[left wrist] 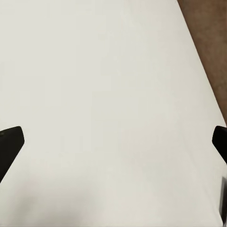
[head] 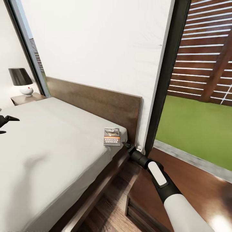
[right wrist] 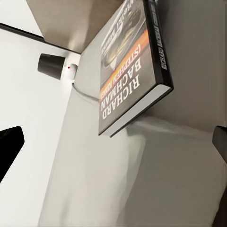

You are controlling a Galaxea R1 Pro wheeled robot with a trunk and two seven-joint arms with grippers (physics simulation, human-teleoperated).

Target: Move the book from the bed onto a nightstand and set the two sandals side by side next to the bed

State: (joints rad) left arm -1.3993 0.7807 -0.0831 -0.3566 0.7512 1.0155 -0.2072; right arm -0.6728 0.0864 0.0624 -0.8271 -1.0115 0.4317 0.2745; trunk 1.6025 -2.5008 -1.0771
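The book (head: 111, 136), dark grey with an orange band and "RICHARD BACHMAN" in white, lies flat on the pale grey mattress of the bed (head: 54, 151), close to the headboard (head: 96, 101) and the near corner. My right gripper (head: 126, 145) is at that corner, just beside the book. In the right wrist view the book (right wrist: 135, 66) lies ahead of the open right gripper (right wrist: 113, 144), with nothing between its dark fingertips (right wrist: 9, 149). My left gripper (head: 5, 124) hovers open over bare mattress (left wrist: 104, 104). The sandals are out of view.
A dark-brown nightstand (head: 190, 190) stands under my right arm, its drawer front (head: 138, 214) facing me. The far nightstand (head: 27, 98) carries a black-shaded lamp (head: 22, 80). A tall dark-framed window (head: 167, 74) rises right of the headboard. Wood-plank floor (head: 112, 212) runs along the bed.
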